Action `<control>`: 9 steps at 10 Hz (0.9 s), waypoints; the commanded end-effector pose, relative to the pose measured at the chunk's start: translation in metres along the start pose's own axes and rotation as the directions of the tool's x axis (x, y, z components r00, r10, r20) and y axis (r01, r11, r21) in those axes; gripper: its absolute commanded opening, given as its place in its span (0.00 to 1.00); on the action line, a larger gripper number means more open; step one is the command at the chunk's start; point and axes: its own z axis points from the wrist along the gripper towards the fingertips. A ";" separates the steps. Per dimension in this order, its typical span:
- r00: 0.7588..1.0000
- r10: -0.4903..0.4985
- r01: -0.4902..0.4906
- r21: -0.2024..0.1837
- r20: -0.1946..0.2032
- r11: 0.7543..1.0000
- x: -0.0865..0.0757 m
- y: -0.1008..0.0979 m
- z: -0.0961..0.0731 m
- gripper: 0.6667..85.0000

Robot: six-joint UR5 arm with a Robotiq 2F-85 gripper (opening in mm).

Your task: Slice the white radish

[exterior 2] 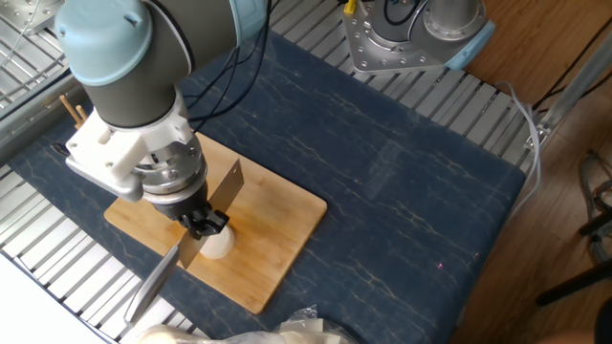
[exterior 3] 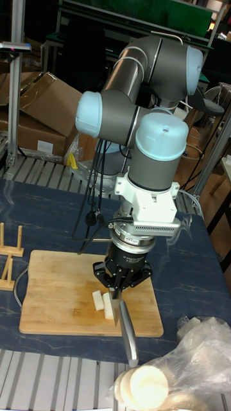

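- Dark blue cloth (exterior 2: 402, 191) covers the slatted metal table (exterior 2: 38, 244), and that's the stage for this cut.
- Big grey-and-blue UR5 arm (exterior 3: 144, 122) leans in from twelve o'clock in the tall view, wrist pointing straight down at the work.
- Wooden board (exterior 2: 273, 225) lies at about seven o'clock on the cloth, a small wooden rack (exterior 3: 8, 257) at its nine o'clock edge.
- Knife (exterior 2: 196, 234) runs steeply through the tool, blade up toward one o'clock, handle trailing off the board's near edge toward seven.
- Gripper (exterior 3: 119, 289) is pinched tight around the knife; the fingers look clamped on it, no gap to see.
- White radish (exterior 3: 106, 303) sits on the board right under the gripper: pale pieces side by side, the blade touching or just beside the right-hand one.
- Judgement: we're mid-slice, some cuts already made. Next move calls for a straight downward press to the board, blade kept square, then a lift and small sidestep; the loose pieces could roll or slide.
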 end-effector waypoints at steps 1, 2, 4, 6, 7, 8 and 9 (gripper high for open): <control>1.000 0.006 -0.006 -0.010 0.009 1.000 -0.004 0.001 0.002 0.00; 1.000 0.006 -0.006 -0.008 0.008 1.000 -0.004 0.000 0.002 0.00; 1.000 0.008 -0.007 -0.005 0.009 1.000 -0.006 -0.001 0.004 0.00; 1.000 0.007 -0.007 -0.001 0.012 1.000 -0.007 -0.001 0.007 0.00; 1.000 0.009 -0.009 -0.001 0.012 1.000 -0.007 -0.001 0.007 0.00; 1.000 0.010 -0.010 -0.003 0.011 1.000 -0.007 0.000 0.007 0.00; 1.000 0.012 -0.012 -0.003 0.011 1.000 -0.006 0.000 0.008 0.00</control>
